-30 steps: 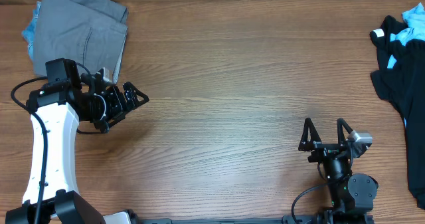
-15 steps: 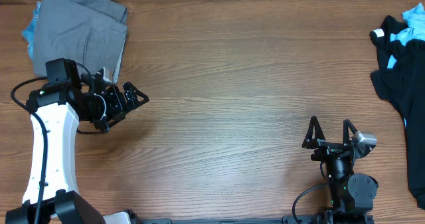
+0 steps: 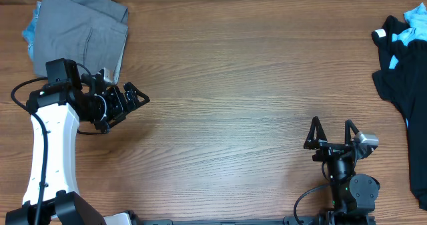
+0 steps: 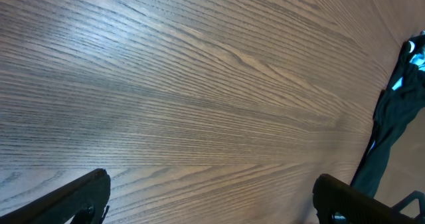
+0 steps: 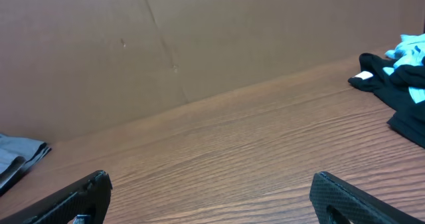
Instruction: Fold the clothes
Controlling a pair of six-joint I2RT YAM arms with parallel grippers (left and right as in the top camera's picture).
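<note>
Folded grey trousers (image 3: 83, 31) lie at the far left corner of the wooden table, on top of light-blue jeans (image 3: 30, 31) that peek out at their left edge. A black garment with light-blue and white parts (image 3: 403, 58) lies crumpled at the right edge; it also shows in the left wrist view (image 4: 392, 124) and the right wrist view (image 5: 398, 91). My left gripper (image 3: 137, 98) is open and empty, just below the grey trousers, pointing right. My right gripper (image 3: 330, 133) is open and empty near the front edge, pointing away.
A brown cardboard wall (image 5: 199, 44) backs the far edge of the table (image 3: 240, 85). The corner of the grey trousers shows at the left in the right wrist view (image 5: 16, 154).
My right gripper shifted slightly to the right between one second ago and half a second ago, then stayed still. The left arm and the clothes have not moved.
</note>
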